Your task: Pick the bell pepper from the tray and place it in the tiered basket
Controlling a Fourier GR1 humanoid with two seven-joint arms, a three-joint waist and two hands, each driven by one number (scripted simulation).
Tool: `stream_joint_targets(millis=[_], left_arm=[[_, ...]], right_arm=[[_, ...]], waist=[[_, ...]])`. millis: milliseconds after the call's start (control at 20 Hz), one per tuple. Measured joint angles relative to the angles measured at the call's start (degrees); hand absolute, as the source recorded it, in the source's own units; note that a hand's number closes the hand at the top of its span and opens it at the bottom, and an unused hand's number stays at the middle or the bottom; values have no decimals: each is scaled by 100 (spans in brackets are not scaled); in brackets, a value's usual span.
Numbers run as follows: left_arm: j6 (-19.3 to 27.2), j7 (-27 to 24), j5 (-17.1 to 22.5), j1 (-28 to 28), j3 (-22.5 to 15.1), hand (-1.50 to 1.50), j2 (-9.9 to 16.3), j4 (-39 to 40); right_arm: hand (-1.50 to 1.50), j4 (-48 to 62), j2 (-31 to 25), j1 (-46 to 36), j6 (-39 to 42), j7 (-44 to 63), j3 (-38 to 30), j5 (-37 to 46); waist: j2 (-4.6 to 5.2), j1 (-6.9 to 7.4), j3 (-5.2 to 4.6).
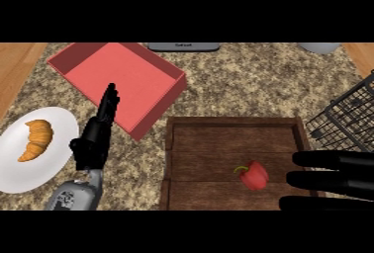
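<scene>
A red bell pepper (254,175) with a green stem lies in the wooden tray (234,133), toward its near right part. My right hand (336,177) comes in from the right edge, fingers straight and spread, its tips just right of the pepper and not touching it. The black wire tiered basket (349,118) stands at the right edge, beyond the tray's far right corner. My left hand (99,131) rests open left of the tray, fingers pointing up.
A red open box (120,79) sits at the far left of the speckled counter. A white plate (29,168) with a croissant (36,139) lies at the left edge. Grey objects (184,46) stand along the far edge.
</scene>
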Motion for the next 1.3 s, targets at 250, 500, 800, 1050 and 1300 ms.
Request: stream_joint_targets(millis=[250,500,800,1050,1300], left_arm=[[-137,-81,65,87,69,0,66,-43],[-139,26,10,8,73,0,58,-103],[-180,5,7,27,105,0,18,-77],[-180,-59,-58,16,100,0,-38,46],[-190,-159,-76,113,147,0,-45,17]], right_arm=[[-150,-661,130,510,-104,-219,270,918],[-150,-1030,-96,844,-182,-409,595,1678],[-150,-979,-426,1051,-331,-651,1070,2377],[-150,-782,-741,1171,-724,-1100,1444,3083],[-150,-546,-1130,1220,-1479,-1702,1827,4043]], waist=[[16,44,-5],[19,52,-6],[19,56,-8],[20,53,-7],[15,56,-10]])
